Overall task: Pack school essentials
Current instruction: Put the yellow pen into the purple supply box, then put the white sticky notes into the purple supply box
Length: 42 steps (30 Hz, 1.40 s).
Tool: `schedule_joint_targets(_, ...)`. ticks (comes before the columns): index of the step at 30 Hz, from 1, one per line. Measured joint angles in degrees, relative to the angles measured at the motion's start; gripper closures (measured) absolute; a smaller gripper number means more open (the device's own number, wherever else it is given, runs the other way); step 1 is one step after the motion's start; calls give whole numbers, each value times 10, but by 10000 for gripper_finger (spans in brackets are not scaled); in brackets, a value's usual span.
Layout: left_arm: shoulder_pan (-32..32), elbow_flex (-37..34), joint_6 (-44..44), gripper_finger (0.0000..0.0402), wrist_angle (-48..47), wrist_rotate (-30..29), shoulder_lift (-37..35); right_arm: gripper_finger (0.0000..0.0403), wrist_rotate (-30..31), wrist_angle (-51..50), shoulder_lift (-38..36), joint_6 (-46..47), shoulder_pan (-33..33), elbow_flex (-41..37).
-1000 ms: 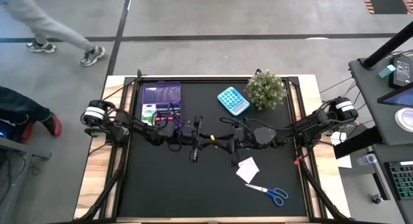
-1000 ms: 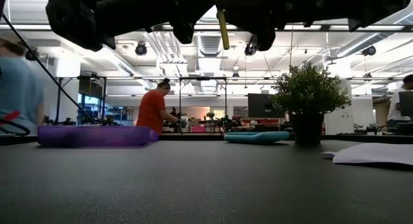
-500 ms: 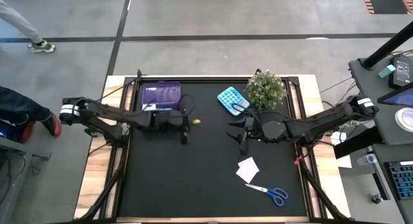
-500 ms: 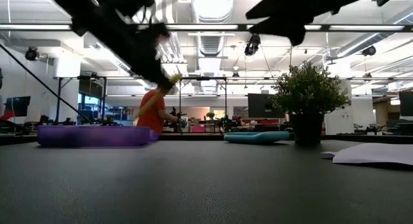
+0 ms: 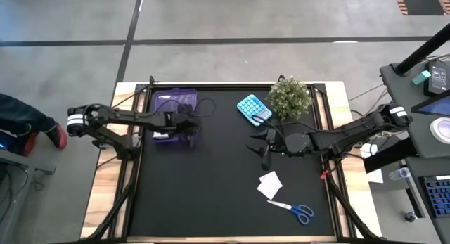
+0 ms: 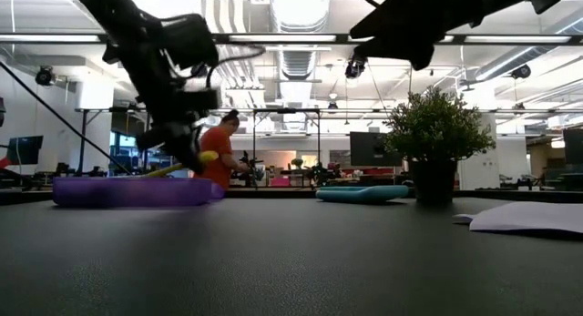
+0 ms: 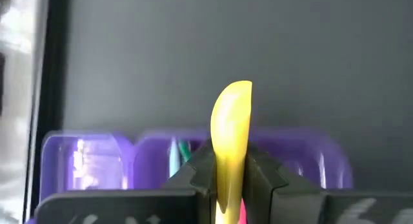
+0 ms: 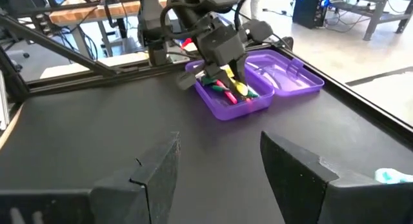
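- The left gripper [image 5: 190, 129] hangs over the near end of the purple case [image 5: 174, 102] at the back left of the bench [image 5: 211, 195], closed on a yellow pen [image 7: 231, 130].
- In the left wrist view the pen stands up between the 2 dark fingers [image 7: 193, 179], which press it from both sides; the case's compartments show just behind it.
- In the low view the pen [image 6: 187, 163] slants down toward the case [image 6: 132, 190], its tip just above the rim.
- The right wrist view shows pink and green pens [image 8: 233, 91] already lying in the case's nearer tray, beneath the left gripper [image 8: 232, 72].
- The right gripper [image 5: 264, 147] hovers near the middle of the bench with its fingers [image 8: 297, 166] spread wide and nothing between them.
- A pale paper square [image 5: 270, 184] lies on the bench in front of the right gripper, and blue-handled scissors [image 5: 294, 211] lie nearer the front edge, apart from it.
- A blue calculator [image 5: 253, 109] sits at the back, just beside a small potted plant [image 5: 290, 96].
- A person in an orange top [image 6: 217, 157] stands in the room beyond the bench.
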Motion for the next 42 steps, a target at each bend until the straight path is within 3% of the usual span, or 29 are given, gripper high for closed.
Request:
schedule_joint_targets(11, 19, -31, 3, 378, -6, -10, 8, 197, 0, 12, 1, -8, 0, 0)
schedule_joint_targets(31, 18, -39, -26, 284, -6, -40, 3, 197, 0, 11, 2, -9, 0, 0)
schedule_joint_targets(42, 8, -2, -27, 255, -22, -43, -54, 197, 0, 10, 2, -14, 0, 0)
